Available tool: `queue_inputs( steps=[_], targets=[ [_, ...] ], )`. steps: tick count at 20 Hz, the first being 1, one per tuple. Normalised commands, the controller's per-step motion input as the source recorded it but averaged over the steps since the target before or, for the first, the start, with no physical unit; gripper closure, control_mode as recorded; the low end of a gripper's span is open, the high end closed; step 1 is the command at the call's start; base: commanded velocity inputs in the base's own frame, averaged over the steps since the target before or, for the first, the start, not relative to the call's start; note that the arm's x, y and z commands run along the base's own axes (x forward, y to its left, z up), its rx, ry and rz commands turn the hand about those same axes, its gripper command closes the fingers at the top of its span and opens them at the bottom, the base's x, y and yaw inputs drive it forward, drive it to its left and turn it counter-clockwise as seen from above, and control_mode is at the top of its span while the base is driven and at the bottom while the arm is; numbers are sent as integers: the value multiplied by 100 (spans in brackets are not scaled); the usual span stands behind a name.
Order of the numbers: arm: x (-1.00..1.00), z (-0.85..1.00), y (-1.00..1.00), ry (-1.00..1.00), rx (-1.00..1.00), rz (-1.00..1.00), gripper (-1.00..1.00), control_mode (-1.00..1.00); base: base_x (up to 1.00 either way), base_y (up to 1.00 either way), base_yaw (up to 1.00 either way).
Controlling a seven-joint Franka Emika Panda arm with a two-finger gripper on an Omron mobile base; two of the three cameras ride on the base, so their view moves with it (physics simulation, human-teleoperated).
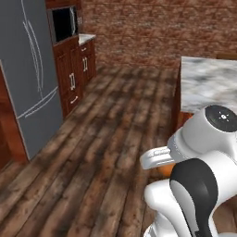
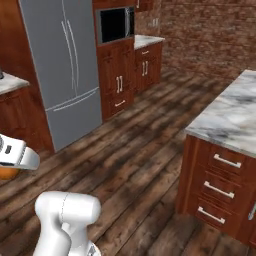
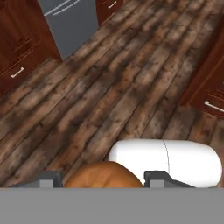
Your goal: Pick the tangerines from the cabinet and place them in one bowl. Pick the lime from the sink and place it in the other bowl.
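Dark wooden floorboards stretch ahead of me toward a grey fridge and a brick wall. From my hand view, the gripper has its two fingertips either side of an orange tangerine, clamped on it above the bare floor. My left base view catches just a sliver of that tangerine behind the white arm; my right base view shows it at the left edge, plus the marble-topped island with its drawers.
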Motion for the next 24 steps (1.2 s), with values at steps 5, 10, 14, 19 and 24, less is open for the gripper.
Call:
queue_inputs(
  steps=[5,10,14,19,24],
  targets=[
    [0,0,0,0,0,0,100,100,0,0,-50],
    [0,0,0,0,0,0,100,100,1,-3,-39],
    [0,0,0,0,0,0,100,100,0,-1,-30],
    [0,0,0,0,0,0,100,100,0,0,-7],
    [0,0,0,0,0,0,100,100,0,-2,-2]
  ],
)
